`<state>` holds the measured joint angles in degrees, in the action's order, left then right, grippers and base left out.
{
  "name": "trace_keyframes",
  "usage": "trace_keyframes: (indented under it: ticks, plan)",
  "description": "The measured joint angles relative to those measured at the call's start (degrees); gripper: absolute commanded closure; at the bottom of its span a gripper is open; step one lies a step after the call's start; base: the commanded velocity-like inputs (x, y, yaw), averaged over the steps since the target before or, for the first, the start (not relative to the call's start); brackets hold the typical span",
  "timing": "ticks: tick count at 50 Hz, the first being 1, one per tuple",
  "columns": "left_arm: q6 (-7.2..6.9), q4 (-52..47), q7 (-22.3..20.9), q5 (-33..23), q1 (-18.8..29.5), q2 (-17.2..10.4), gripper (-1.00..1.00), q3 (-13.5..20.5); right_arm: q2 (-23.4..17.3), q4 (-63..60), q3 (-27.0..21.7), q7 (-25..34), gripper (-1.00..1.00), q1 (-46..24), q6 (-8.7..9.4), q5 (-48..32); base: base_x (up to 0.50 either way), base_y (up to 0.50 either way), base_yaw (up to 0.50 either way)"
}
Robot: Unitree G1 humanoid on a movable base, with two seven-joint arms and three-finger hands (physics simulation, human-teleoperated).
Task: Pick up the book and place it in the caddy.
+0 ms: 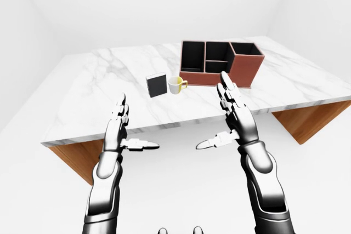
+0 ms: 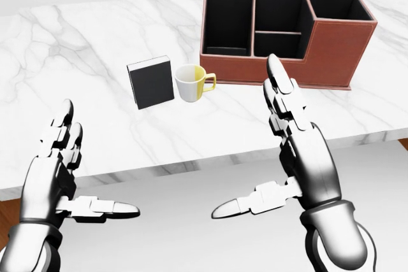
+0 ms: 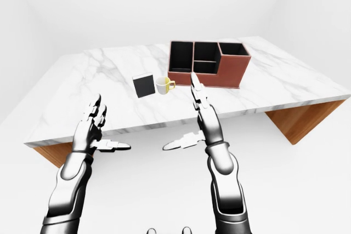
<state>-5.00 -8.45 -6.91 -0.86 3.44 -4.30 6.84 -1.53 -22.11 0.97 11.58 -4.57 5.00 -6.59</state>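
Observation:
A black book [image 2: 151, 82] stands upright on the white marble table [image 2: 76, 42], left of centre in the head view. The brown caddy [image 2: 331, 46] with several black compartments sits at the upper right. My left hand [image 2: 70, 176] hovers open at the lower left, short of the table's near edge. My right hand [image 2: 271, 151] is open too, fingers stretched upward, below the caddy and to the right of the book. Neither hand touches anything.
A white and yellow mug [image 2: 191, 83] stands right beside the book, between it and the caddy. The table's near edge [image 2: 191, 167] runs across the head view above my thumbs. Wooden table supports [image 1: 307, 121] show under both ends.

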Motion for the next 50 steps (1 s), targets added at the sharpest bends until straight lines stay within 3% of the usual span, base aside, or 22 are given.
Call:
trace_keyframes:
  ticks: [50]
  plan:
    - [0.0,-1.5,0.7,1.5,-0.5,0.0,-1.0,0.6,0.1,1.3,0.5,0.5,-1.0,0.7,0.0,0.8,0.3,-0.04,0.0]
